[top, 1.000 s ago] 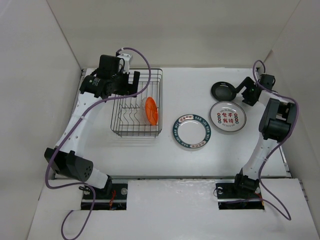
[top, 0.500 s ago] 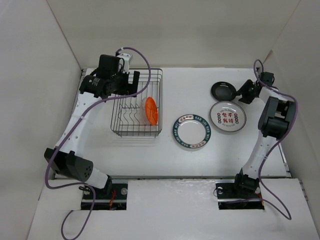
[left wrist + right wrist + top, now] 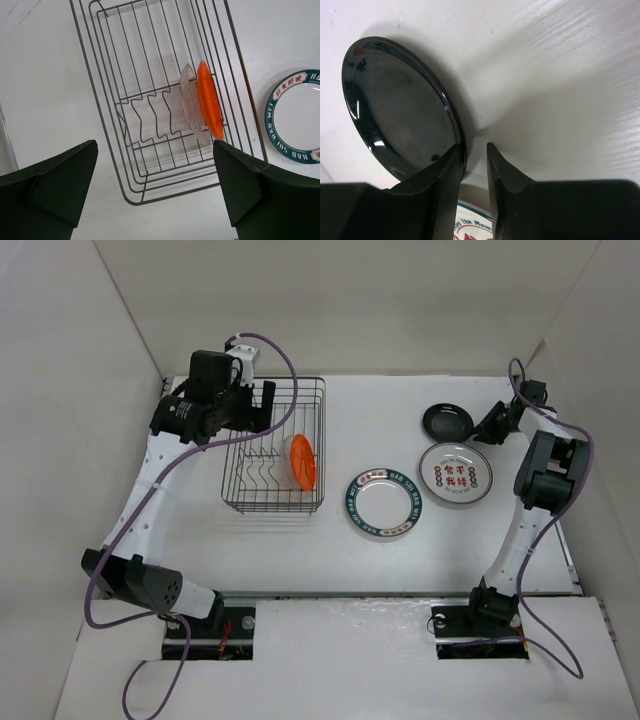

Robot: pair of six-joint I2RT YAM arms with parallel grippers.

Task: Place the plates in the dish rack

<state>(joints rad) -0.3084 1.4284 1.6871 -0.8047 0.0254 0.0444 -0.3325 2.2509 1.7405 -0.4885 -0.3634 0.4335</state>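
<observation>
My table (image 3: 400, 550)
Dish rack (image 3: 272, 504) far left; teal-rimmed plate (image 3: 384, 504) centre; grey-rimmed plate (image 3: 455, 474) right of it, black plate (image 3: 446, 421) just beyond.

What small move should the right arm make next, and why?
Probably close the right gripper fully on the black plate before any lift. The plate's rim sits at the narrow gap between its jaws, and table shows through that gap, so the grip does not look firm yet.

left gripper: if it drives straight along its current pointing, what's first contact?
Likely the dish rack, at its empty tines beside the clear plate. The left gripper hangs open over it; depth unclear.
</observation>
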